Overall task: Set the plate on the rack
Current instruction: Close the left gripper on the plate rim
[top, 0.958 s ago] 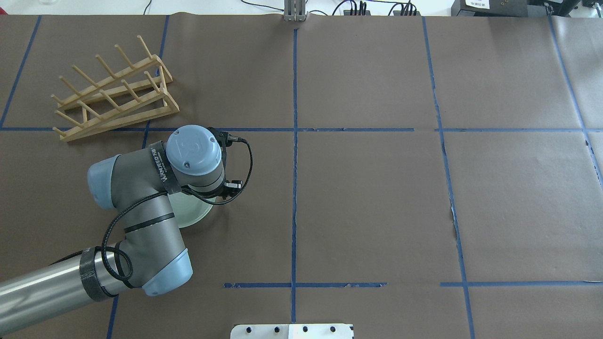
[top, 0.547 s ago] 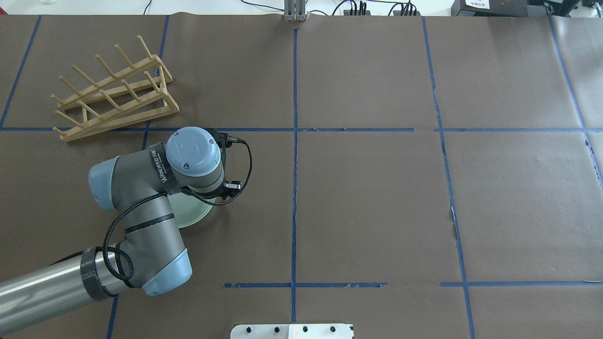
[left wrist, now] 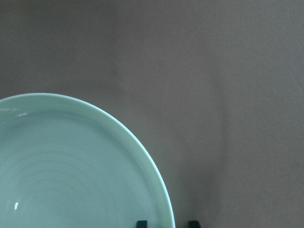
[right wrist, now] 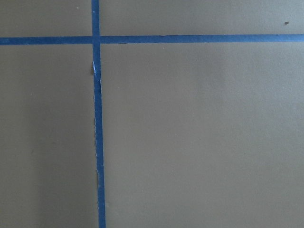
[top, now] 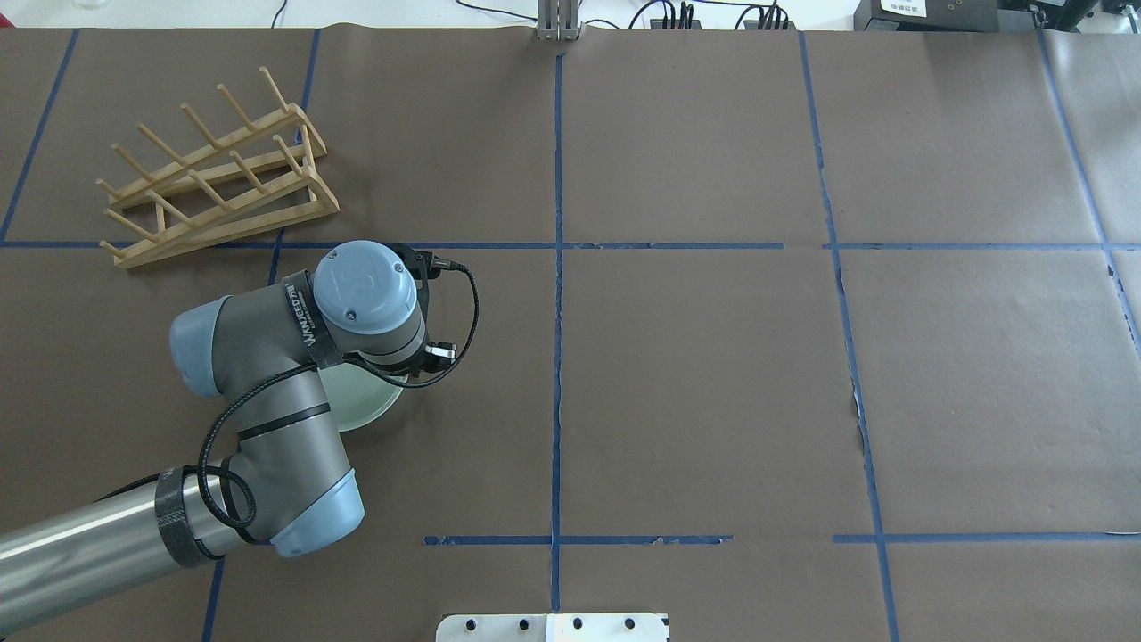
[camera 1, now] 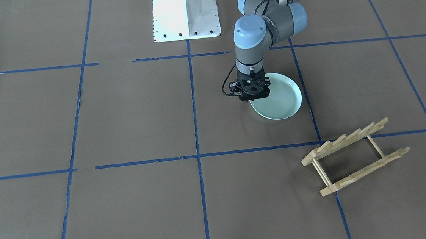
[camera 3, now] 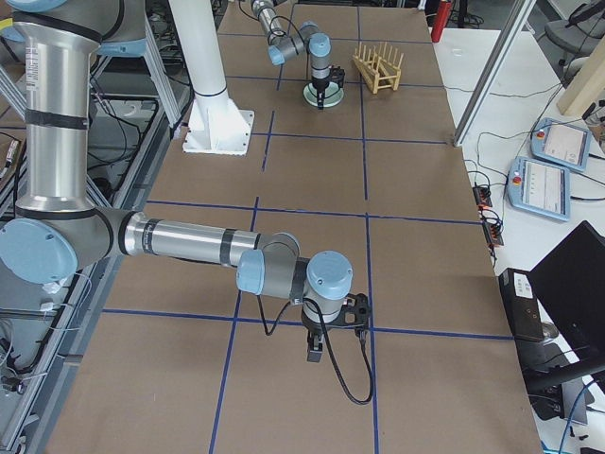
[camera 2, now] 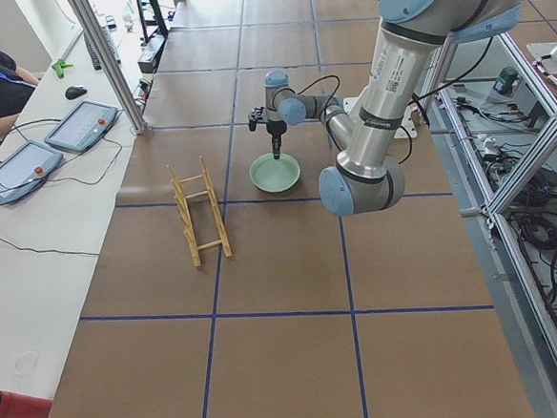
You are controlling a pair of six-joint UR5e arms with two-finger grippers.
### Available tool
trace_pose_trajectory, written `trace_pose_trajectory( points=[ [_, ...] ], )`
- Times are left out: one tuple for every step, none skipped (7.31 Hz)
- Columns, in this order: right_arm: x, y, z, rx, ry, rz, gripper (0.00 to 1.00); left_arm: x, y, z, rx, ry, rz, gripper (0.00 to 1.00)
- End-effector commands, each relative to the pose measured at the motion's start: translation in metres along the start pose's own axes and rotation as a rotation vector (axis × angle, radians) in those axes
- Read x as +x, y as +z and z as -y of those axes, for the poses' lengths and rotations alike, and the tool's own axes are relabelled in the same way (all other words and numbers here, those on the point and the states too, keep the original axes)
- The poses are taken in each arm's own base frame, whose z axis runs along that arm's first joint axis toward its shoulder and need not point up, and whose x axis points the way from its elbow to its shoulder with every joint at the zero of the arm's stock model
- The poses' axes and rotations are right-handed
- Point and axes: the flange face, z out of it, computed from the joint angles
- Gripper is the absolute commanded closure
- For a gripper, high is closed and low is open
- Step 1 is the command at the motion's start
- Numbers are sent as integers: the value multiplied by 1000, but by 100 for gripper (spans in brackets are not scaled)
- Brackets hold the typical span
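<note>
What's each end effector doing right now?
Left end effector: open, astride the plate rim.
Right end effector: cannot be told.

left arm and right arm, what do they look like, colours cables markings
Both match: the left arm and right arm have silver and dark grey tubular links with pale blue round joint caps. A black cable loops along each; black straps hold the left one. The left wrist band carries white lettering. The left gripper and right gripper are black.
</note>
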Motion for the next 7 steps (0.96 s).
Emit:
trace_pose_trajectory(
  points=[
    [0, 0, 0, 0, -1, 0, 0, 1, -2, 0, -1, 1, -4, 100],
    [-1, -1, 0, 1, -2, 0, 0, 1, -3, 0, 0, 0, -3, 100],
    [0, 0, 0, 0, -1, 0, 0, -1, -5, 4, 3, -7, -2, 100],
    [-1, -1, 0, 1, -2, 0, 0, -3, -13, 7, 8, -12, -3, 100],
    [-1, -1, 0, 1, -2, 0, 0, -4, -29, 6, 8, -20, 7, 100],
    [0, 0, 0, 0, 1, 0, 0, -7, -48, 6, 8, -24, 20, 100],
    [0, 0, 0, 0, -1, 0, 0, -9, -68, 4, 6, -30, 36, 100]
  ],
)
